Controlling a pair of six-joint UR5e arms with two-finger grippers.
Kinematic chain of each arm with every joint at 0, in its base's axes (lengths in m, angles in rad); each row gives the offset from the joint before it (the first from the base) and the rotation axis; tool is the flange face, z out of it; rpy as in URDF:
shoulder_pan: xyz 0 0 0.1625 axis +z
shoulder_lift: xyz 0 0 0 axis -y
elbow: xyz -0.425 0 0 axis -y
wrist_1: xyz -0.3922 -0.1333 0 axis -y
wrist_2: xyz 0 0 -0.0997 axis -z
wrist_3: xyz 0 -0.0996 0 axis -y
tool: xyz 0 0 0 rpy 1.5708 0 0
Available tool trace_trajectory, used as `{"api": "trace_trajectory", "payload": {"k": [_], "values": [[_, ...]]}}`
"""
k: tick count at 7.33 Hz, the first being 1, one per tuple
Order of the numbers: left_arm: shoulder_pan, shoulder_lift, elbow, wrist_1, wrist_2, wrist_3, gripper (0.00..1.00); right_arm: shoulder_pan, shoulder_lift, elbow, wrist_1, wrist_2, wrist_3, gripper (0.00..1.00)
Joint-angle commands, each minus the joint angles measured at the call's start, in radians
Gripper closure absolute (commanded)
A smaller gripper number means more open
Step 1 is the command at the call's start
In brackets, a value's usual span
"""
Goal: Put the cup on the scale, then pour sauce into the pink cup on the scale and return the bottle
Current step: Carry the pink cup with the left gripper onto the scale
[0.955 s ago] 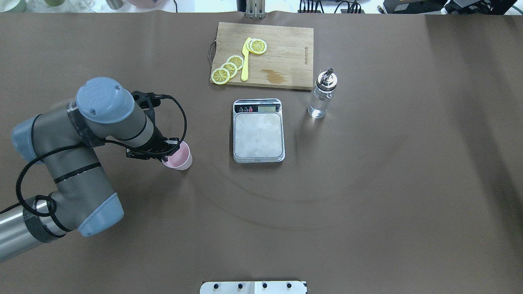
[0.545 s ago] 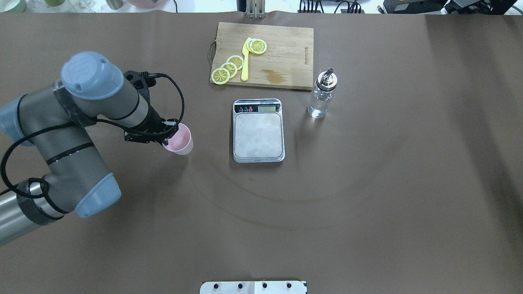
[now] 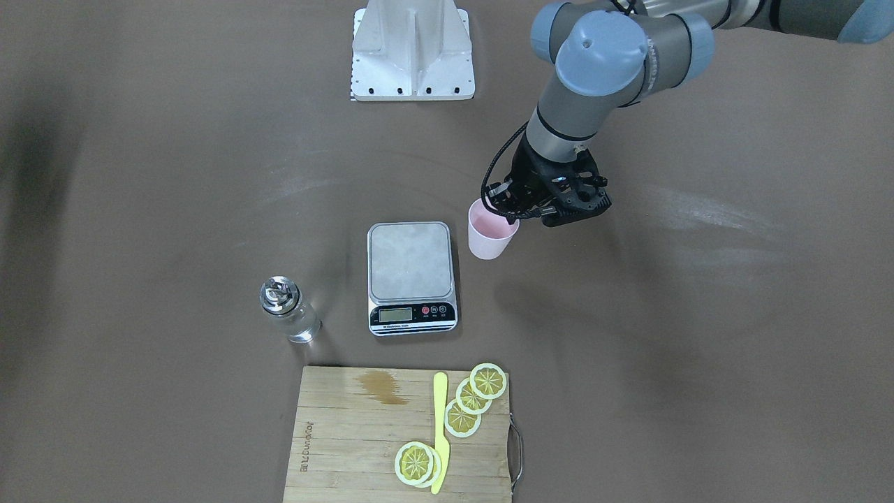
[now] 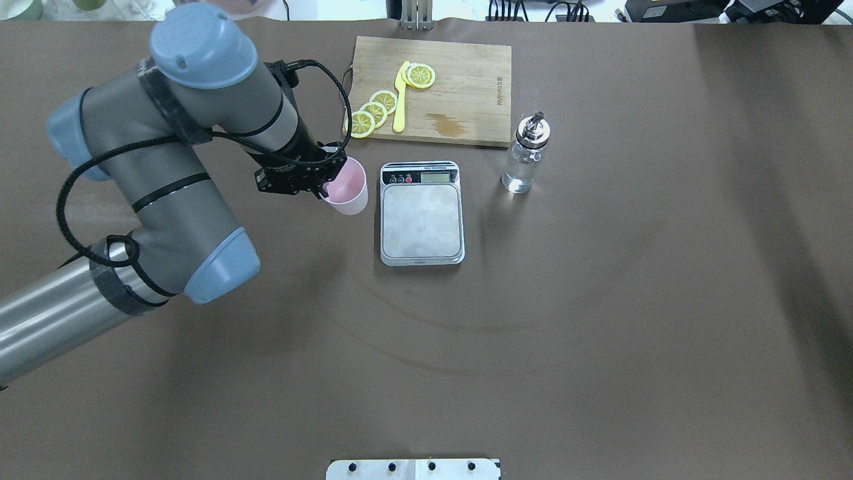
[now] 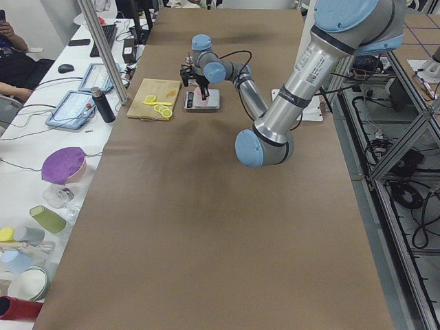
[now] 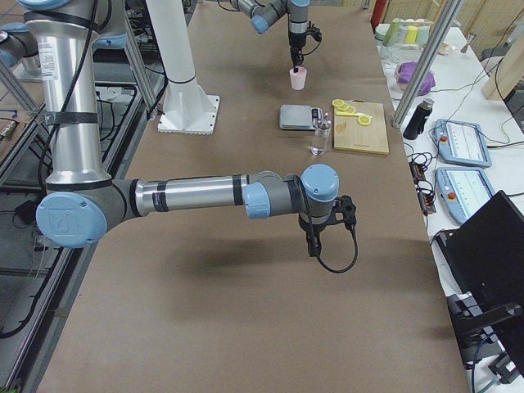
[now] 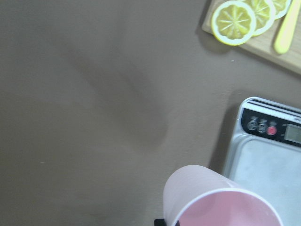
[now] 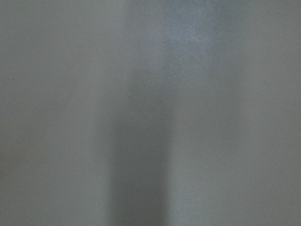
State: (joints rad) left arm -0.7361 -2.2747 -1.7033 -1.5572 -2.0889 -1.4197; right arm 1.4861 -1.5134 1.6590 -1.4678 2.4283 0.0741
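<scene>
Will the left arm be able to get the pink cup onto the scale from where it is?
Probably yes. The left gripper holds the cup by its rim, just beside the scale. The scale's plate is bare and nothing lies between them; the bottle stands off on the other side.

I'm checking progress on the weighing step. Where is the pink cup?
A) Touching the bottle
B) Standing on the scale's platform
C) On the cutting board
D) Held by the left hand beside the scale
D: the left hand grips the cup at its rim beside the scale, whose platform is bare.
</scene>
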Motion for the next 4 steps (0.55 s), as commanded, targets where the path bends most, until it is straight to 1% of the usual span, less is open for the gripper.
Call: {"api": "trace_trajectory", "payload": {"k": [1,3,4], "values": [[0.003,-0.135,0.141,0.0,0.004,-0.057,1.0,-0.058,0.036,0.066,0.011,-0.006,0.013,0.0],[0.024,-0.205,0.22,-0.001,0.004,-0.083,1.0,-0.195,0.064,0.181,-0.002,-0.073,0.23,0.0],[0.053,-0.216,0.244,-0.004,0.019,-0.103,1.0,-0.217,0.065,0.203,-0.002,-0.066,0.26,0.0]]}}
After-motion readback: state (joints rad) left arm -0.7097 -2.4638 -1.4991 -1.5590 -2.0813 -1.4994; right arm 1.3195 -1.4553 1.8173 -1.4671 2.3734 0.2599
